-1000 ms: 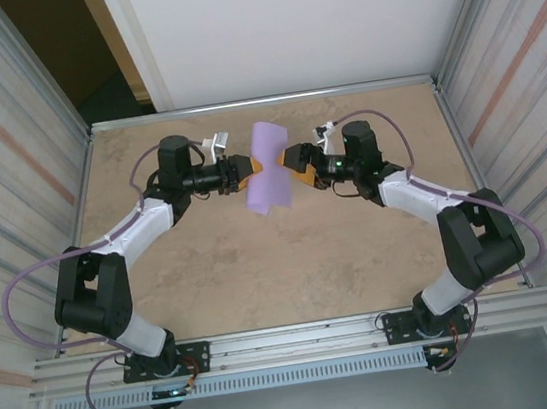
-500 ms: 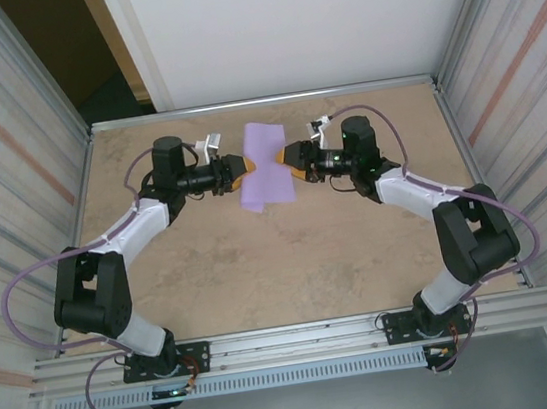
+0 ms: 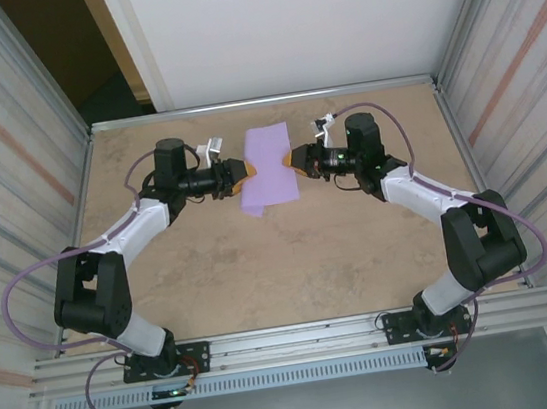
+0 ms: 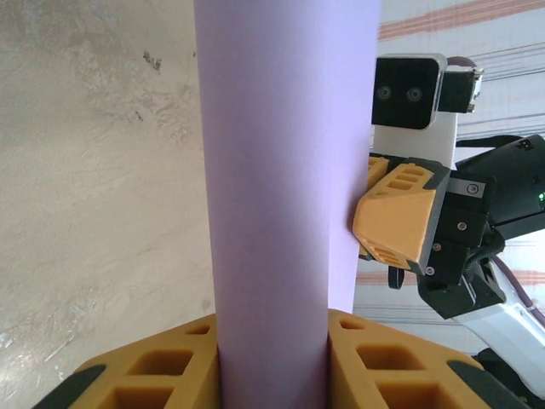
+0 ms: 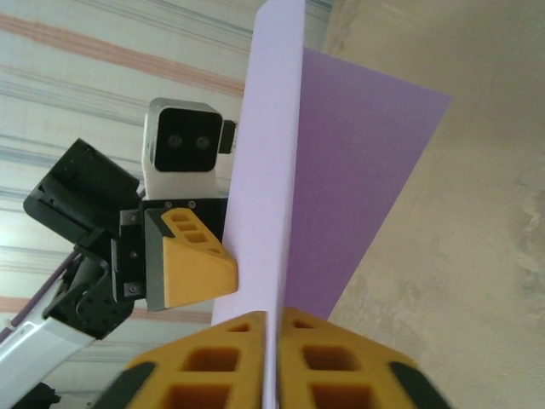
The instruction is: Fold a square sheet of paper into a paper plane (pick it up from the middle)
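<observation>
Tan stone-look table (image 3: 263, 276): walled in by striped, cloth-like walls left and right, with a white wall on the far side.
Arms: both reach in from the near corners, and their wrists meet over the far middle of the table.
Lavender square sheet of paper (image 3: 266, 165): held up between the two grippers at far centre. It is doubled over and runs near to far. The left wrist view (image 4: 281, 170) shows it as a broad flat band; the right wrist view (image 5: 277, 153) shows it edge-on, with a darker flap behind.
Change, sheet: a second ago it was more curled up between the grippers. Now it lies flatter and sits about as far out as before.
Change, right side: a second ago its jaws stood wide, just beside the paper. Now they are pressed together on it.
Left gripper (image 3: 245, 173): jaws part-way apart, with the band of paper filling the gap between the orange fingers (image 4: 162, 375). It grips the sheet's left edge.
Right gripper (image 3: 286, 160): fingers closed tight on the sheet's right edge, with the paper pinched thin between them (image 5: 272, 358).
Spacing: the grippers face each other, near but apart, with the paper between them.
</observation>
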`<move>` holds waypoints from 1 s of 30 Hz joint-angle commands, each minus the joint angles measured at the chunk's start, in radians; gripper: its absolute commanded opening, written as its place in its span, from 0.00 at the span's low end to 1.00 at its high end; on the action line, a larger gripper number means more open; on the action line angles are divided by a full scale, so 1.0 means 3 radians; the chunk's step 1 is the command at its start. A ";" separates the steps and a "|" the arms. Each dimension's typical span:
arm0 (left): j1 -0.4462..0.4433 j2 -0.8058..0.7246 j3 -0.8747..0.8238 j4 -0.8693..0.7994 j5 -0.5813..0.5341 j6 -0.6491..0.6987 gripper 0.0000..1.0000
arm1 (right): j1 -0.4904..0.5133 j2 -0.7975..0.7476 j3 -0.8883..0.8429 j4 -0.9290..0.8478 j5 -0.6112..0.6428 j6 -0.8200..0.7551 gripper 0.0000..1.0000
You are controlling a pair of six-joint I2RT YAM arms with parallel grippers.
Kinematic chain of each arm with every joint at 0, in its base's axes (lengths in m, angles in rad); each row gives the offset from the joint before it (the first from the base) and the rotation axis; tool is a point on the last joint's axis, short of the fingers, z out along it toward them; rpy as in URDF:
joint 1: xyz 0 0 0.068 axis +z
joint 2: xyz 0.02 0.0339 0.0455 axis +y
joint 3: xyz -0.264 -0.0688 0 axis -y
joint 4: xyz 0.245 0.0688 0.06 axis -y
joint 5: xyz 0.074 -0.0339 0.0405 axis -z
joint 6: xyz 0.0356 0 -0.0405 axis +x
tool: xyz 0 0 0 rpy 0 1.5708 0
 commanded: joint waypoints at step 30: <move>0.0840 -0.0761 -0.0347 -0.1480 -0.0936 0.1117 0.99 | 0.0060 -0.0480 0.1334 -0.3770 0.1701 -0.1272 0.00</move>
